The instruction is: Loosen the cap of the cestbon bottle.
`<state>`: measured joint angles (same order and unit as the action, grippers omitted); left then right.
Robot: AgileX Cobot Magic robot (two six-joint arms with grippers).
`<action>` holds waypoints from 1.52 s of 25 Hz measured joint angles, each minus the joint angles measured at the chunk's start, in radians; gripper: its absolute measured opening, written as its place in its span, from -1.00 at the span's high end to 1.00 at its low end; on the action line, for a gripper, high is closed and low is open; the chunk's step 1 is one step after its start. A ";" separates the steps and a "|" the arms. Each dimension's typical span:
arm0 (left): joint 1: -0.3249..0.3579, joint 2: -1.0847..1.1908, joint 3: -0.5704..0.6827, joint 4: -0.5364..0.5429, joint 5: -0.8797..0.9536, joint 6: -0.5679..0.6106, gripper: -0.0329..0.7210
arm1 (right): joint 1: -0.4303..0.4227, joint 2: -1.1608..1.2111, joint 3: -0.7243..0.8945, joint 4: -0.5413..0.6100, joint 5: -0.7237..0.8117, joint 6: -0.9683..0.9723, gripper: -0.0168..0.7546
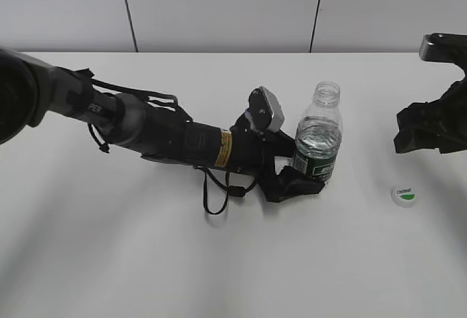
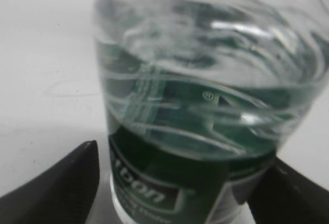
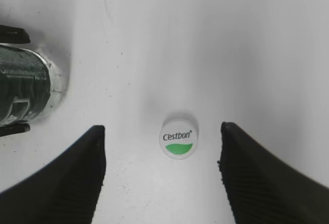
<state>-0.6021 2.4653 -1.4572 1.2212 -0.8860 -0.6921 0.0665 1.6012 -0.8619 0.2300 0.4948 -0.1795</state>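
Observation:
The cestbon bottle [image 1: 318, 139] stands upright at the table's middle, part full of water, its neck open with no cap on it. My left gripper [image 1: 306, 179] is open around its lower part at the dark green label; the left wrist view shows the bottle [image 2: 205, 80] filling the space between the fingers [image 2: 182, 154]. The white cap [image 1: 404, 196] with its green patch lies loose on the table to the bottle's right. My right gripper [image 1: 414, 132] hangs open and empty above it. In the right wrist view the cap [image 3: 178, 143] lies between the spread fingers [image 3: 162, 130], untouched.
The white table [image 1: 146, 260] carries nothing else. The left arm [image 1: 146, 125] lies low across the table from the left, with a loose cable loop [image 1: 215, 194] under it. The bottle's base [image 3: 25, 88] shows at the left edge of the right wrist view.

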 joint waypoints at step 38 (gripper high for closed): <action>0.108 -0.503 0.130 0.524 0.648 -0.677 -0.82 | 0.000 -0.275 0.001 0.007 0.245 0.000 -0.40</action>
<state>-0.4944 1.9625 -1.3269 1.7453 -0.2382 -1.3691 0.0665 1.3266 -0.8612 0.2366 0.7402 -0.1795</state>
